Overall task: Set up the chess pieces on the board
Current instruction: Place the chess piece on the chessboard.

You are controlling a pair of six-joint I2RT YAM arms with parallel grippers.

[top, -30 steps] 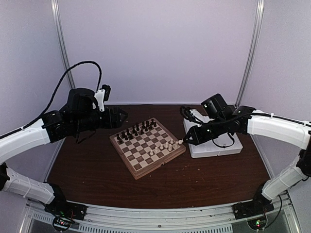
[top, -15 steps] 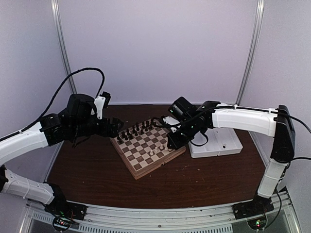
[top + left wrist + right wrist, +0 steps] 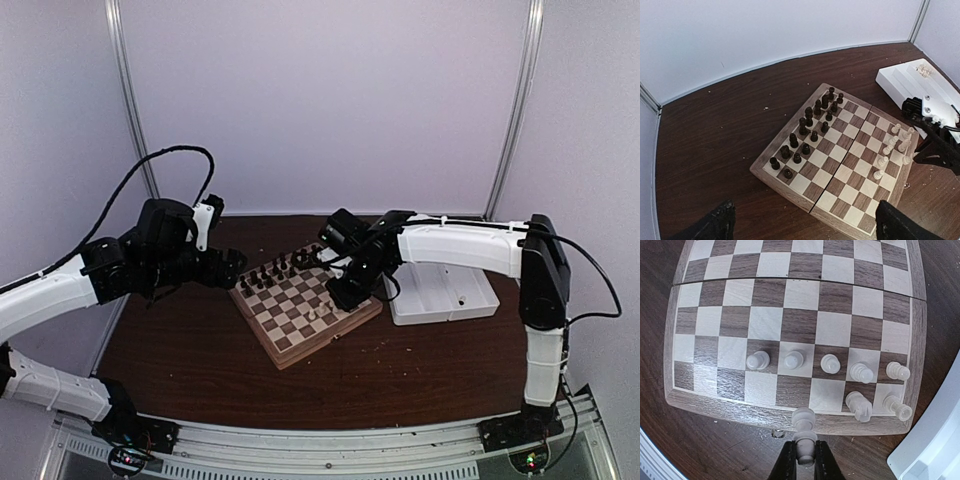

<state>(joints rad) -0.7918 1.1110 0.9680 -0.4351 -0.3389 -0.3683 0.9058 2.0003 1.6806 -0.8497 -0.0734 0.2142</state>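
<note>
Wood makes up most of what shows: the board point(image 3: 740, 407) is a square of matte light and dark brown checks inside a thick pale rim, with a seam across its middle, and it lies on a dark brown table point(image 3: 180, 350) flecked with crumbs. The chess pieces point(image 3: 830, 363) are small, smooth, cream-white turned figures; five stand in a row near one edge, and two more sit behind them toward the corner. Dark figures point(image 3: 810, 125) crowd the opposite side in two rows. A white moulded tray point(image 3: 470, 300) sits just beside the board. The right arm stretches across from the tray side with its elbow high, and the right gripper point(image 3: 804, 456) pinches one more cream figure point(image 3: 804, 420) by its top, over the rim (possibly touching it; the view does not settle this). The left arm is bent, and the left gripper point(image 3: 802, 220) hovers off the dark side with its fingers spread wide and holding nothing.
</note>
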